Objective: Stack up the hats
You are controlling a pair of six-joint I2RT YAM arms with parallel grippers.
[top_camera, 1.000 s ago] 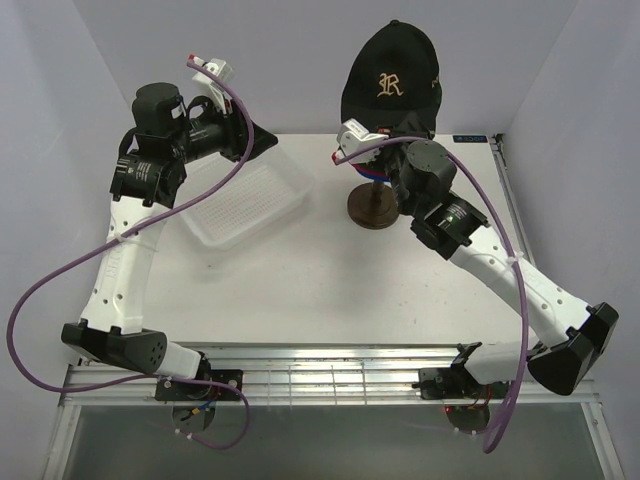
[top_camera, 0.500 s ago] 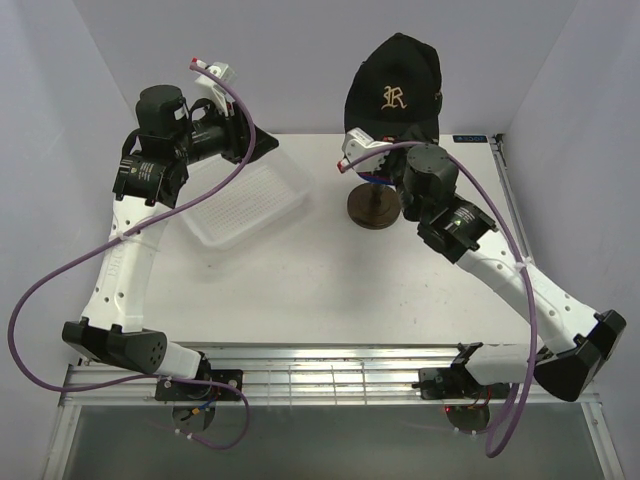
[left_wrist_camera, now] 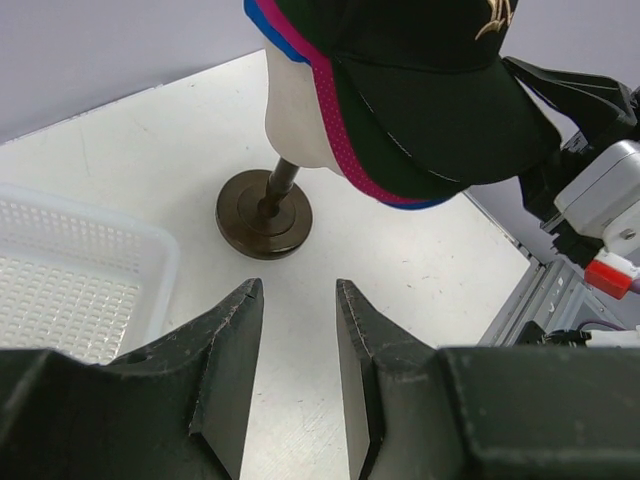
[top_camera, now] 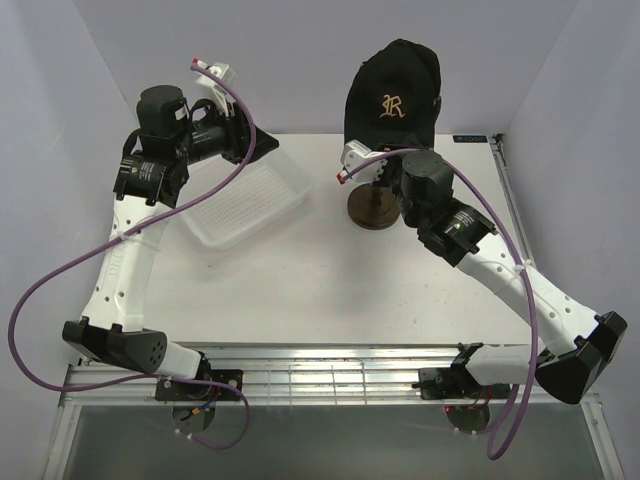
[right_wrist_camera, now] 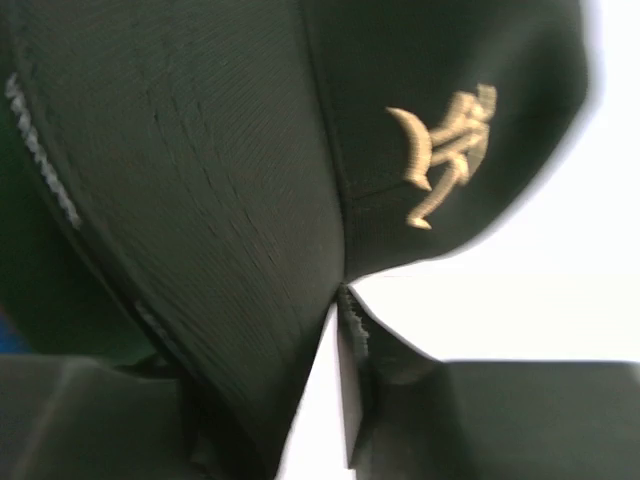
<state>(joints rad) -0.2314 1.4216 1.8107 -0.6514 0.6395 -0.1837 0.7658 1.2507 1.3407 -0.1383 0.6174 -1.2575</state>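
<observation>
Right tool (right_wrist_camera: 335,320) sits low at the brim of the black cap (right_wrist_camera: 200,150), its fingers close together with only a sliver of light between one of them and the fabric. I cannot tell whether it pinches the brim or is free of it. That cap, gold letter to the front, tops a stack on the mannequin head (left_wrist_camera: 300,110). In the left wrist view a pink cap (left_wrist_camera: 345,140) and a blue cap (left_wrist_camera: 268,20) show as coloured edges under its rim, and I cannot pick out a green one. The head stands on a slim post with a round base (left_wrist_camera: 264,213) on the counter (top_camera: 300,290), near the white basket (left_wrist_camera: 160,270). The left tool (left_wrist_camera: 297,290) hangs well apart from the stack, fingers parted with nothing between them. The step in hand looks like the release of the top cap, with the stacking near its end. To do it well, the fingers should part fully clear of the brim before the wrist draws away. The retreat should run outward along the brim's own line, not up or sideways, so no finger hooks the edge and drags the cap askew. The post is thin and the load sits high, so any nudge could rock the head; a slow, straight withdrawal suits it.
</observation>
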